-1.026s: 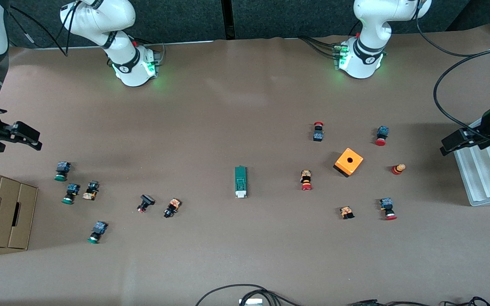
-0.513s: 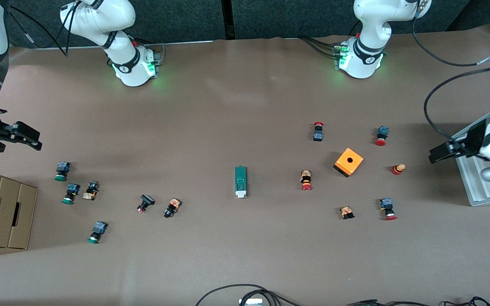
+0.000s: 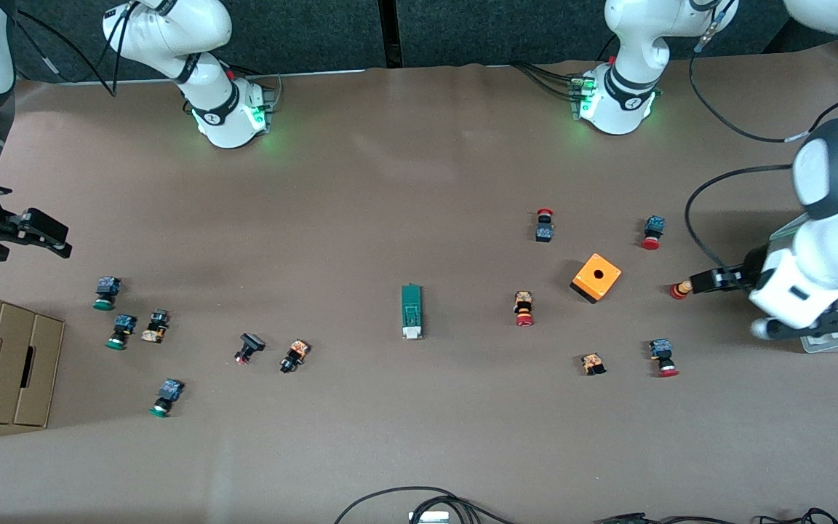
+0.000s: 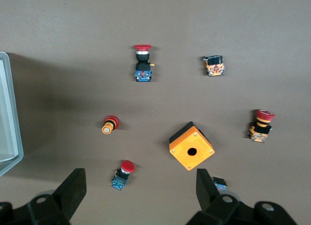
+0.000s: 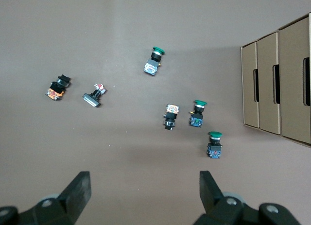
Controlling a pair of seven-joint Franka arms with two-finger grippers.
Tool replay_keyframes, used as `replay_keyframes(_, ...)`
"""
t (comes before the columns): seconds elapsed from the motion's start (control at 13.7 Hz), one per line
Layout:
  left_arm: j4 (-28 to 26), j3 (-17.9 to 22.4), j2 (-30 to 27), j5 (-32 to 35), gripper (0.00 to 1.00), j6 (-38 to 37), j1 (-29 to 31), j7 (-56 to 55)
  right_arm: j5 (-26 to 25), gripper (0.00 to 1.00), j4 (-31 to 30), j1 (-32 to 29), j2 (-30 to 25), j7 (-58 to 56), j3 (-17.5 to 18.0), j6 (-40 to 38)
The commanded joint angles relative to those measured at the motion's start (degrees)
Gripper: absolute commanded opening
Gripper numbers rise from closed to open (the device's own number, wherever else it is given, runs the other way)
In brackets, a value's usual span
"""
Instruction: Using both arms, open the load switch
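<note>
— Two grippers, where is each one hanging, and what are the jaws doing?

— Both are hanging with jaws released and gripping nothing. The left gripper is sitting over the left arm's end of the counter, just beside a small red-and-yellow button. In the left wrist view its fingers are standing wide apart above the orange cube with a hole and several red-capped buttons. The right gripper is waiting over the right arm's end of the counter, above a cluster of green-capped buttons; its wrist view is showing spread fingers over those buttons and the cardboard boxes.

— And the load switch?

— The load switch is lying flat near the middle of the counter, its white end pointing toward the front camera. It is resting well apart from both grippers, between the green-capped group and the red-capped group. The nearest things are an orange-bodied button toward the left arm's end and a black-and-orange piece toward the right arm's end, neither one touching it.
</note>
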Motion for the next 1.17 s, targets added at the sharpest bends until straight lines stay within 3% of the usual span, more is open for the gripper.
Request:
replay_keyframes(0.0, 1.7, 0.2, 1.7, 1.8, 1.00, -0.5, -3.4, 0.4, -0.8, 0.99, 0.7, 0.1, 0.4, 0.2, -0.3, 0.3)
replay_keyframes(0.29, 1.9, 0.2, 2.1, 2.2, 1.00, 0.0, -11.9, 0.6, -0.8, 0.99, 0.7, 0.0, 0.5, 0.4, -0.4, 0.2)
replay_keyframes(0.51, 2.9, 0.2, 2.2, 7.2, 1.00, 0.0, -19.2, -0.4, -0.8, 0.99, 0.7, 0.0, 0.5, 0.4, -0.4, 0.2)
replay_keyframes(1.1, 2.1, 0.2, 1.7, 7.4, 1.00, 5.7, -25.5, -6.3, -0.8, 0.99, 0.7, -0.2, 0.5, 0.4, -0.5, 0.1)
